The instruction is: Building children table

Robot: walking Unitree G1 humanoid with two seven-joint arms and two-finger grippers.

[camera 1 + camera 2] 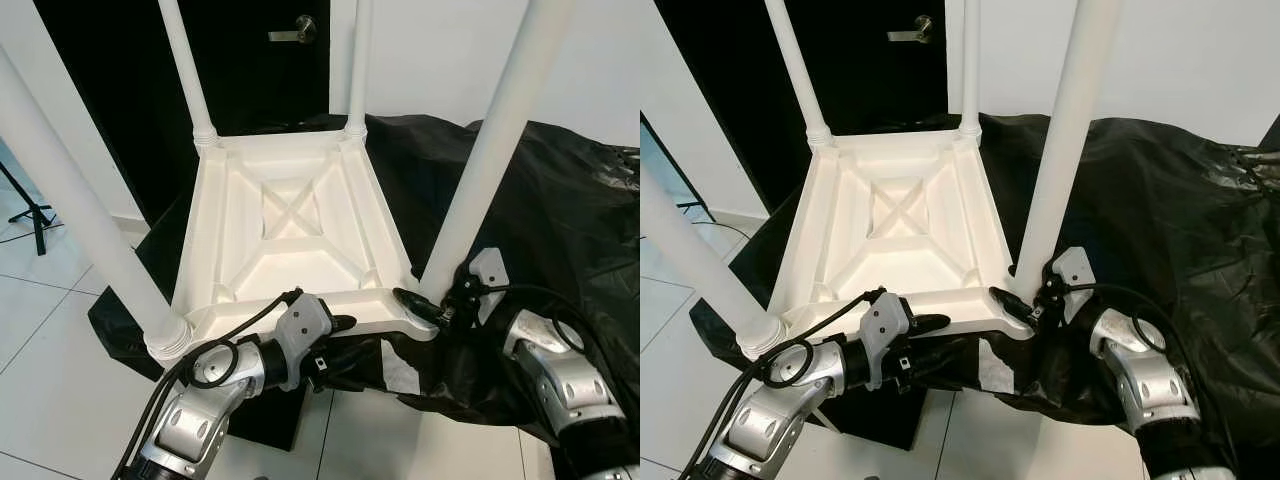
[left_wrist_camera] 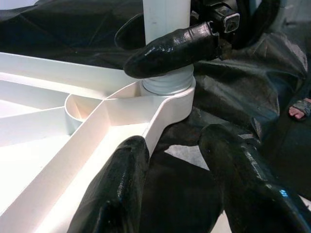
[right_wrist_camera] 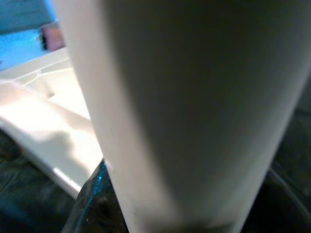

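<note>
My right gripper [image 1: 425,303] fingers pinching the upturned white children's table's [image 1: 300,235] near-right leg [image 1: 480,160] at its base, my left gripper [image 1: 345,323] fingers spread at its near edge, black sheet [image 1: 560,200] beneath.

The upturned white table [image 1: 300,235] is lying on black sheeting [image 1: 560,210], its four legs rising like posts; the near right leg [image 1: 480,160] and the near left leg [image 1: 70,200] are flanking the open tray of ribs between them; the two far legs [image 1: 190,70] are fencing the back edge. The right hand [image 1: 425,308] is crowding the base of the near right leg, its fingers closing round it; the left hand [image 1: 335,335] is sitting spread at the near rim, blocking that edge. Room is lying open above the ribbed underside; white floor tiles [image 1: 50,330] are lying free to the left.
</note>
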